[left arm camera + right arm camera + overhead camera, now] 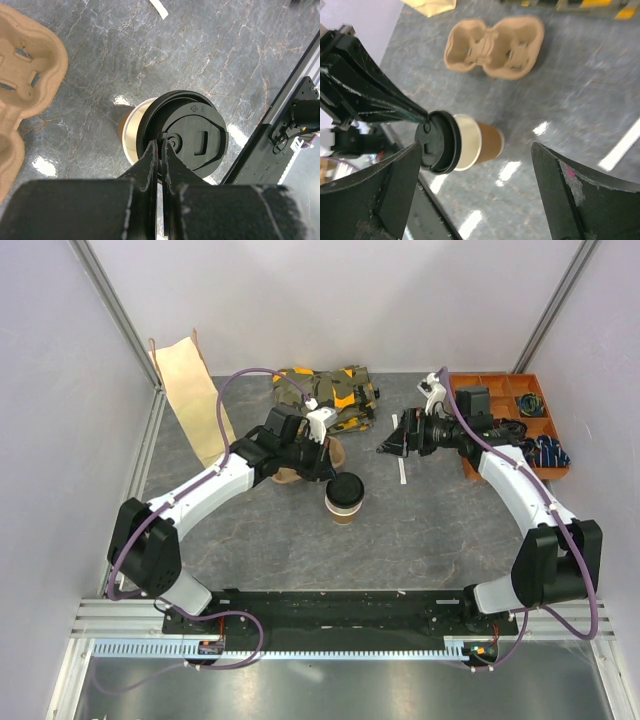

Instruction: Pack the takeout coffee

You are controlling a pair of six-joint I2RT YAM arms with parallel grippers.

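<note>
Pinching lid (192, 140) rim with left claw (162, 142), shut, holding lid skewed over upright cup (132, 131) on counter (430, 530). Leaving cup mouth peeking at lid's 9 o'clock, left wrist view. Hanging right claw (392, 438) wide, empty, well apart at cup's 2 o'clock, top view. Probably needing lid shifting toward 9 o'clock.
</note>
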